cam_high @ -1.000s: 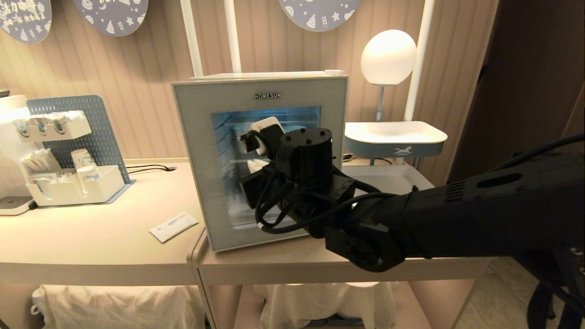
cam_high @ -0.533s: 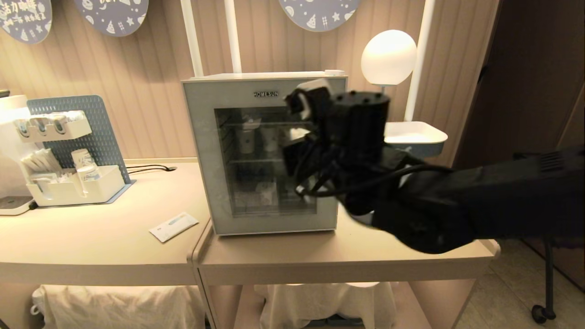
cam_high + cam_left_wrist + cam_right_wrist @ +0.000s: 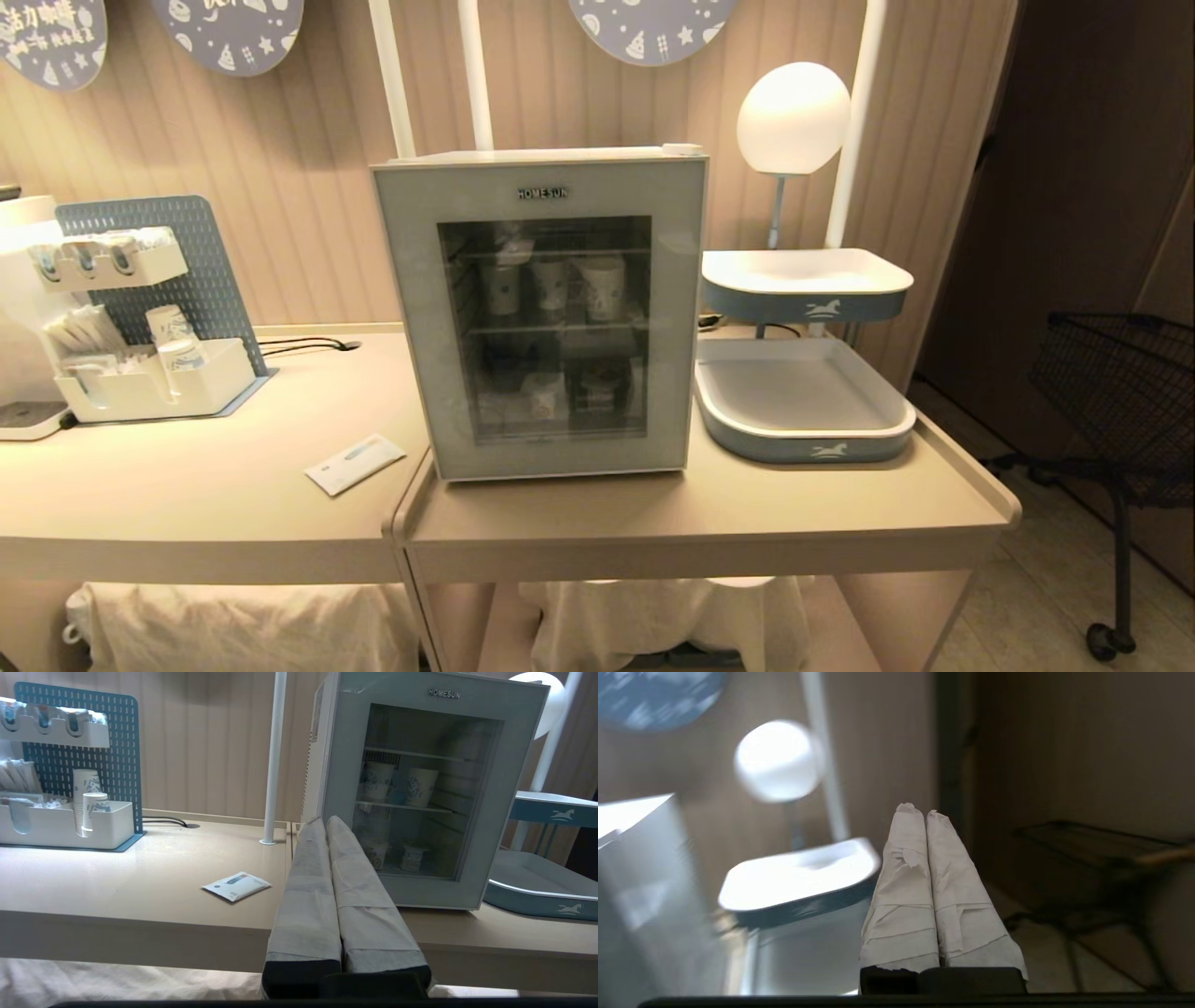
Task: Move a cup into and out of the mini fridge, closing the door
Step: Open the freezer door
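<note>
Standing on the right desk (image 3: 709,523), near its back left, the fridge (image 3: 541,313), white and boxy, with the door (image 3: 411,317) shut flush and "HOMESUN" lettering showing above the dark glass. Showing through the glass: paper cups (image 3: 551,285) lined up on the upper wire shelf, small tubs (image 3: 560,392) sitting on the lower one. Sitting just beside the fridge, toward the desk's right edge, a blue-and-white tray (image 3: 803,443) with a horse mark; perching above it on a stem, a smaller tray (image 3: 808,285), and glowing behind that a round white lamp (image 3: 794,117). Butting against the right desk's left edge, a second desk (image 3: 187,495), carrying a white sachet (image 3: 355,462) near its front right corner and, at its back left, a blue pegboard (image 3: 191,271) with a white bin (image 3: 154,383) holding stacked cups and packets. Running up behind both desks, a ribbed beige wall (image 3: 308,187) with blue round signs and white poles. Hanging under the desks, pale cloth (image 3: 243,621). Standing on the floor off the right desk's right edge, a dark wire cart (image 3: 1116,392) against a dark panel. Hanging low in front of the desks' front edges and pointing toward the fridge, the left gripper (image 3: 325,821), taped fingers pressed together, pinching nothing. Hanging off to the right of the fridge, aiming toward the lamp and cart, the right gripper (image 3: 920,809), fingers likewise pressed together and empty.
</note>
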Robot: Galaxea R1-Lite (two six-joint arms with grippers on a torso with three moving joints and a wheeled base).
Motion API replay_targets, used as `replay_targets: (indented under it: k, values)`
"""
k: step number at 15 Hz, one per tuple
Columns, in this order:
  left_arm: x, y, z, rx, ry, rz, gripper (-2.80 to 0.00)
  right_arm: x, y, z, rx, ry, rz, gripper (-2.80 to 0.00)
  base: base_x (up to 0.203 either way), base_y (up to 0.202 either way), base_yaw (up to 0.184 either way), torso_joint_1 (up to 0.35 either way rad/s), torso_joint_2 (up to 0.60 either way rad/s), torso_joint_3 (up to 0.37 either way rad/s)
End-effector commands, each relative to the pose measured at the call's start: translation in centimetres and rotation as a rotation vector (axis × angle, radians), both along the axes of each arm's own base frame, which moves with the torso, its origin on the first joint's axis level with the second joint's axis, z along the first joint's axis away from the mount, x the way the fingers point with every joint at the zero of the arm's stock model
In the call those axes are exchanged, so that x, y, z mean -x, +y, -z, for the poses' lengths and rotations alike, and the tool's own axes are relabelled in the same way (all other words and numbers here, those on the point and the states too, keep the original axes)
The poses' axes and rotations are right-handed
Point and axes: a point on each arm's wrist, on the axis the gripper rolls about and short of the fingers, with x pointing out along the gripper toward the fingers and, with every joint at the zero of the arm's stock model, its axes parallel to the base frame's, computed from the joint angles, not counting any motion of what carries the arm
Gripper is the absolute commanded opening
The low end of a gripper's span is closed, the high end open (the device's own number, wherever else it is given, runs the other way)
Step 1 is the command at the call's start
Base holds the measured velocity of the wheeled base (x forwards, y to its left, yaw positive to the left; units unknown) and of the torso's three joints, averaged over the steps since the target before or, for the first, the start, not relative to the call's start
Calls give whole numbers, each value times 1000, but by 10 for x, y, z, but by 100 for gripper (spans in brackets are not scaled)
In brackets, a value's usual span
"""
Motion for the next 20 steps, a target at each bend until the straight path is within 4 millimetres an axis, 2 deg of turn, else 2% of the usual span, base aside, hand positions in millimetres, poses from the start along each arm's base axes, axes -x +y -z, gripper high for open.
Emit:
replay_targets:
  k: [1, 2, 3, 4, 6, 7, 8, 11, 13, 14, 20]
  values:
    - [-4, 0, 11, 1, 39, -1, -280, 121, -28, 21, -38, -221, 116, -280, 0, 0, 0, 0, 0, 0]
    - [-4, 0, 11, 1, 39, -1, -280, 145, -29, 46, -26, -236, 133, -280, 0, 0, 0, 0, 0, 0]
    - [-4, 0, 11, 3, 39, 0, -280, 155, -27, 74, -12, -226, 98, -280, 0, 0, 0, 0, 0, 0]
    - [-4, 0, 11, 1, 39, -1, -280, 158, -24, 103, -26, -228, 6, -280, 0, 0, 0, 0, 0, 0]
    - [-4, 0, 11, 1, 39, -1, -280, 171, -17, 145, -30, -286, -263, -280, 0, 0, 0, 0, 0, 0]
    - [-4, 0, 11, 1, 39, -1, -280, 166, -14, 171, -14, -259, -386, -280, 0, 0, 0, 0, 0, 0]
    - [-4, 0, 11, 1, 39, -1, -280, 153, -12, 195, -17, -219, -432, -280, 0, 0, 0, 0, 0, 0]
    - [-4, 0, 11, 1, 39, -1, -280, 118, -11, 261, 33, -18, -416, -280, 0, 0, 0, 0, 0, 0]
    - [-4, 0, 11, 1, 39, -1, -280, 113, -11, 286, 25, 188, -414, -280, 0, 0, 0, 0, 0, 0]
    - [-4, 0, 11, 1, 39, -1, -280, 113, -10, 291, 9, 251, -423, -280, 0, 0, 0, 0, 0, 0]
    - [-4, 0, 11, 1, 39, 0, -280, 113, -11, 287, -18, 202, -425, -280, 0, 0, 0, 0, 0, 0]
